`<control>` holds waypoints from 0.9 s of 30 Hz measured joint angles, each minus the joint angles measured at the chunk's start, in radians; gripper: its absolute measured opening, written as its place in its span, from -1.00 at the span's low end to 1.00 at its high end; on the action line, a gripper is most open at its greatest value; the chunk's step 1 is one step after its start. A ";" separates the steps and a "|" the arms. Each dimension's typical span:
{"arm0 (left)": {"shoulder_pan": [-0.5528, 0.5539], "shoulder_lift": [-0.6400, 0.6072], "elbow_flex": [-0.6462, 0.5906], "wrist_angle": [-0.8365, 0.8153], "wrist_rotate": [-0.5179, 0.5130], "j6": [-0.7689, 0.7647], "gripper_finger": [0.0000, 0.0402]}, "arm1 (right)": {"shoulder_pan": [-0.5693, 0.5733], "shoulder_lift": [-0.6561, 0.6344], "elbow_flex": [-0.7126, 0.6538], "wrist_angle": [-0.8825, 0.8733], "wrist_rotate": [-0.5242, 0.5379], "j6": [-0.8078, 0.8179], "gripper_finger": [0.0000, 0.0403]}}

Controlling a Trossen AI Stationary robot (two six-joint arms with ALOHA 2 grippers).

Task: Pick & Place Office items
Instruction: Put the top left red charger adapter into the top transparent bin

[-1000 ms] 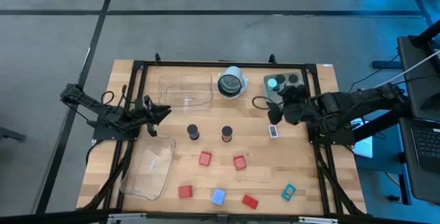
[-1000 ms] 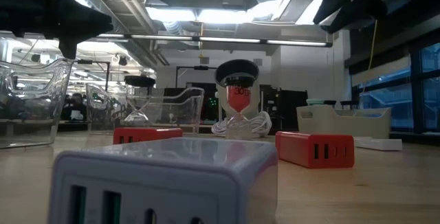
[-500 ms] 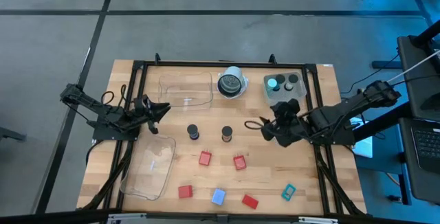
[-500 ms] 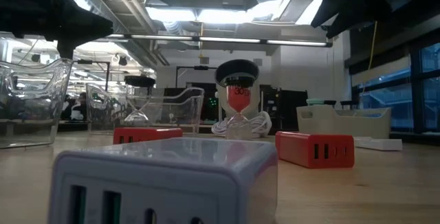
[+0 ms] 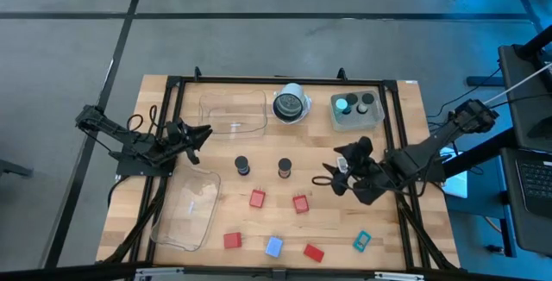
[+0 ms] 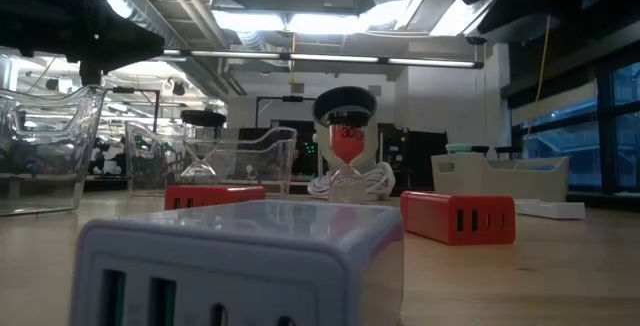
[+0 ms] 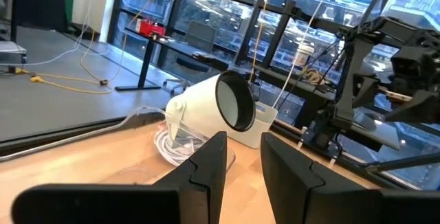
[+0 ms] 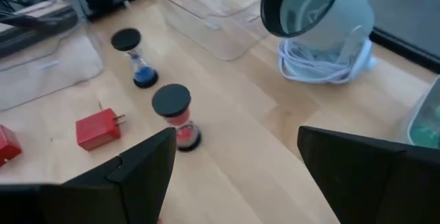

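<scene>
Hovering right gripper [image 5: 338,174], jaws apart, near red hourglass [image 5: 284,168].

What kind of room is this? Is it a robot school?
It looks like a robot lab or workshop, not a school. Two dark robot arms work at a wooden table on a bare concrete floor, with ceiling pipes and strip lights overhead.

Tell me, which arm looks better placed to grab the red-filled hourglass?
Probably the right. The right gripper is open, close beside the red hourglass and facing it, while the left gripper waits only slightly open near the table's left edge.
</scene>
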 joint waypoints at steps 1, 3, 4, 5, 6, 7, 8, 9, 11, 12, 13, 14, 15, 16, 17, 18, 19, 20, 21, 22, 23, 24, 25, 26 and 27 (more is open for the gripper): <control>0.000 0.000 0.000 0.000 0.001 0.000 -0.57 | 0.008 0.000 0.000 0.002 0.010 0.000 0.52; 0.000 0.000 0.000 0.000 0.003 0.000 -0.57 | 0.020 0.000 0.000 0.004 0.025 0.000 0.52; 0.000 0.000 0.000 0.000 0.003 0.000 -0.57 | 0.025 0.000 0.000 0.005 0.029 0.000 0.52; 0.000 0.000 0.000 0.000 0.002 0.000 -0.57 | 0.028 0.000 0.000 0.005 0.031 0.000 0.52; 0.000 0.000 0.000 0.000 0.003 0.000 -0.57 | 0.031 0.000 0.000 0.005 0.031 -0.001 0.52; 0.000 0.000 0.000 0.000 0.004 0.000 -0.57 | 0.032 0.000 0.000 0.005 0.031 -0.004 0.52; 0.000 0.000 0.000 0.000 0.003 0.000 -0.57 | 0.033 0.000 0.000 0.005 0.031 -0.006 0.52; 0.000 0.000 0.000 0.000 -0.003 0.000 -0.57 | 0.033 0.000 0.000 0.005 0.031 -0.008 0.52; 0.000 0.000 0.000 0.000 -0.035 0.000 -0.57 | 0.033 0.000 0.000 0.005 0.044 -0.022 0.52; 0.000 0.000 0.000 0.000 -0.050 0.000 -0.57 | 0.033 0.000 0.000 0.005 0.053 -0.031 0.52; 0.000 0.000 0.000 0.000 -0.063 0.000 -0.57 | 0.033 0.000 0.000 0.005 0.059 -0.043 0.52; 0.000 0.000 0.000 0.000 -0.068 0.000 -0.57 | 0.033 0.000 0.000 0.005 0.062 -0.055 0.52; 0.000 0.000 0.000 0.000 -0.067 0.000 -0.57 | 0.033 0.000 0.000 0.004 0.066 -0.063 0.52; 0.000 0.000 0.000 0.000 -0.060 -0.003 -0.57 | 0.033 0.000 0.000 0.004 0.071 -0.073 0.52; 0.000 0.000 0.000 0.000 -0.046 -0.015 -0.57 | 0.033 0.000 0.000 0.004 0.073 -0.082 0.52; 0.000 0.000 0.000 0.000 -0.030 -0.036 -0.57 | 0.033 0.000 0.000 0.004 0.074 -0.090 0.52; 0.000 0.000 0.000 0.000 -0.014 -0.062 -0.57 | 0.033 0.000 0.000 0.004 0.075 -0.101 0.52; 0.000 0.000 0.000 0.000 0.000 -0.083 -0.57 | 0.033 0.000 0.000 0.004 0.075 -0.105 0.52; 0.000 0.000 0.000 0.001 0.005 -0.093 -0.57 | 0.033 0.000 0.000 0.004 0.075 -0.109 0.52; 0.000 0.000 0.000 0.002 0.010 -0.093 -0.57 | 0.033 0.000 0.000 0.004 0.075 -0.110 0.52; 0.000 0.000 0.000 0.004 0.028 -0.089 -0.56 | 0.032 0.000 0.000 0.004 0.075 -0.112 0.52; 0.000 0.001 0.000 0.003 0.055 -0.091 -0.55 | 0.032 0.000 0.000 0.004 0.075 -0.112 0.52; 0.000 0.006 0.000 0.002 0.086 -0.101 -0.53 | 0.032 0.000 0.000 0.004 0.075 -0.113 0.52; 0.000 0.016 0.000 0.005 0.112 -0.115 -0.50 | 0.032 0.000 0.000 0.004 0.075 -0.112 0.52; 0.000 0.027 0.000 0.015 0.131 -0.120 -0.47 | 0.032 0.000 0.000 0.004 0.075 -0.112 0.52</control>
